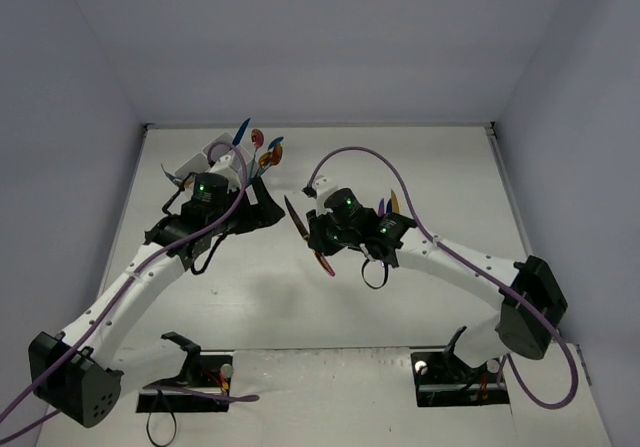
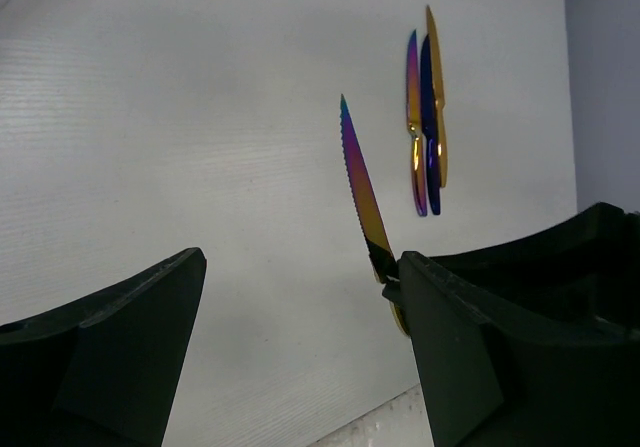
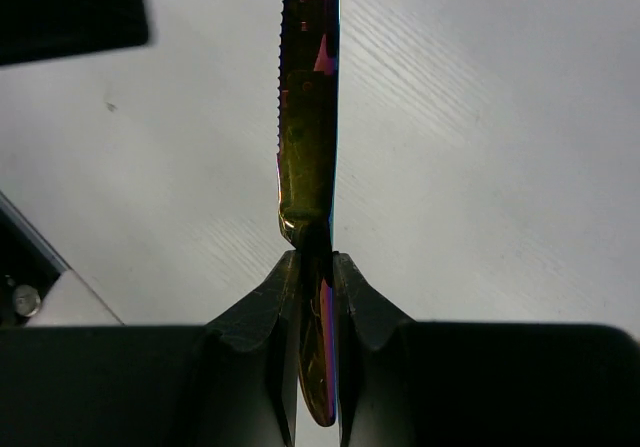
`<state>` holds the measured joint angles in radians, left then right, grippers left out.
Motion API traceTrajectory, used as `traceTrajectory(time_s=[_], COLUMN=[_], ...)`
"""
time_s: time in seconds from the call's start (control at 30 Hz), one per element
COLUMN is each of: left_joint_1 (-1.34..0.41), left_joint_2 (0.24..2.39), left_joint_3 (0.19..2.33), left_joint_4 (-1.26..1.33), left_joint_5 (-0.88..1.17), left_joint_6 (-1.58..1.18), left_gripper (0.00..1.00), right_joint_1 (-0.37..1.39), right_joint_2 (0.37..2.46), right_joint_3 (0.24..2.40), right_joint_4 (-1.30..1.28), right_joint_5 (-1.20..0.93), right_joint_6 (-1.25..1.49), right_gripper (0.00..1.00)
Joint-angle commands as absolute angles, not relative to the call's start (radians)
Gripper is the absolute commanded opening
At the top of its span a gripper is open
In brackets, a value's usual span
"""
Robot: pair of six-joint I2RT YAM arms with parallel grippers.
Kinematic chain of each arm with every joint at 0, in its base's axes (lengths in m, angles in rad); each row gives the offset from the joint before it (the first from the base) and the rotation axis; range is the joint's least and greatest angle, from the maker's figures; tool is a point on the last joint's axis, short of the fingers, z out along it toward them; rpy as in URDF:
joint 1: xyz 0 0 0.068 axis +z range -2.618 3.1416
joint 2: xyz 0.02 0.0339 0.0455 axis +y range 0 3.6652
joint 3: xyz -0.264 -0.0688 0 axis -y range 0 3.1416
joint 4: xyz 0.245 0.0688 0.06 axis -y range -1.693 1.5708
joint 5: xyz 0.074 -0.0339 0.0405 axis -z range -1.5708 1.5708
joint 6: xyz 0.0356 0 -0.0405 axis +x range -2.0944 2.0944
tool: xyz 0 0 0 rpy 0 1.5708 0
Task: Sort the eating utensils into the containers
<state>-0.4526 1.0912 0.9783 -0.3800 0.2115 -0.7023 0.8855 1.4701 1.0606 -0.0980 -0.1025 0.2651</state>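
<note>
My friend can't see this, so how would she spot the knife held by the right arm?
On the white table, look to the middle, where the right arm's black gripper ends. Pinched there is a slim serrated knife, iridescent gold and purple. It alone is gripped; three similar utensils lie loose on the table nearby.

Robotics laboratory test cell. A white counter (image 1: 420,167) is enclosed on three sides by plain pale walls (image 1: 320,37); a left arm (image 1: 120,297) and a right arm (image 1: 465,259), both white and trailing purple cables (image 1: 360,150), are bolted at its near edge.
</note>
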Motion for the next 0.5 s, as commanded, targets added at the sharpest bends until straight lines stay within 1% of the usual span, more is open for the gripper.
traceTrajectory(time_s=[0.0, 0.17, 0.33, 0.4, 0.47], left_joint_1=[-0.464, -0.483, -0.491, -0.498, -0.502], left_joint_2=[1.082, 1.091, 1.111, 1.115, 1.116], left_joint_3=[1.003, 0.993, 1.0, 1.0, 1.0], left_joint_4=[-0.215, -0.119, -0.104, -0.103, -0.104], left_joint_5=[0.272, 0.305, 0.314, 0.311, 0.305], left_joint_6=[-0.786, -0.826, -0.828, -0.828, -0.829], left_gripper=[0.75, 0.75, 0.63, 0.53, 0.33], right_joint_1=[0.91, 0.915, 0.916, 0.914, 0.915], right_joint_2=[1.388, 1.369, 1.356, 1.35, 1.346], right_joint_3=[1.127, 1.15, 1.164, 1.164, 1.164], right_joint_4=[-0.011, 0.036, 0.055, 0.06, 0.06], right_joint_5=[-0.179, -0.213, -0.225, -0.224, -0.213], right_joint_6=[0.218, 0.199, 0.204, 0.204, 0.201], right_gripper=[0.0, 0.0, 0.0, 0.0, 0.0])
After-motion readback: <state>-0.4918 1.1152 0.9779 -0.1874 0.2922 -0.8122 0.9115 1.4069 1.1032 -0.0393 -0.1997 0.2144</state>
